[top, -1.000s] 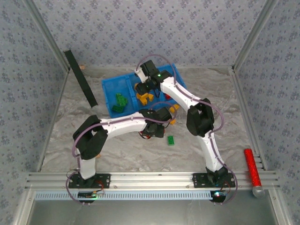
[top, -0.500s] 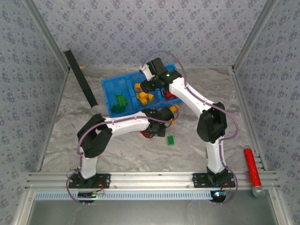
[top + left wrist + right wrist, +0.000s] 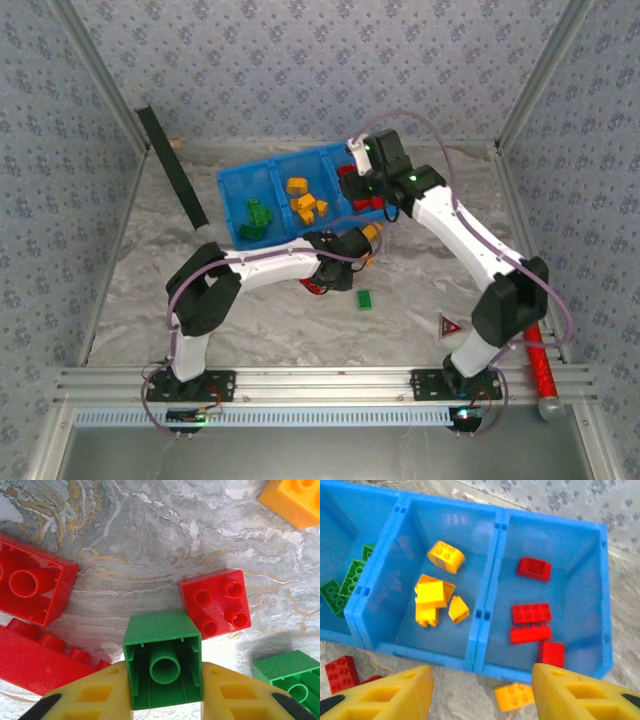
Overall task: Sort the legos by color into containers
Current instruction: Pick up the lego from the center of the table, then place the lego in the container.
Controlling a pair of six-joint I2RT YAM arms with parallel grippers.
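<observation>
Pick step, seemingly: left hand (image 3: 164, 696) was clamped on a small green studded plastic brick (image 3: 162, 660) by the red bricks (image 3: 215, 602) on the marbled grey worktop (image 3: 150, 540); right hand (image 3: 479, 692) hung open, empty, above the bright blue three-compartment plastic bin (image 3: 485, 611); next up, probably lifting it to the green-brick compartment (image 3: 340, 530).

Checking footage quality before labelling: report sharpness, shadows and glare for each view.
Left wrist: sharp; the green brick in the left gripper is crisp, with soft shadows beside it on the table. Right wrist: slightly soft, with a pale sheen on the blue bin walls. Top external: evenly lit, no harsh shadows or glare.
</observation>
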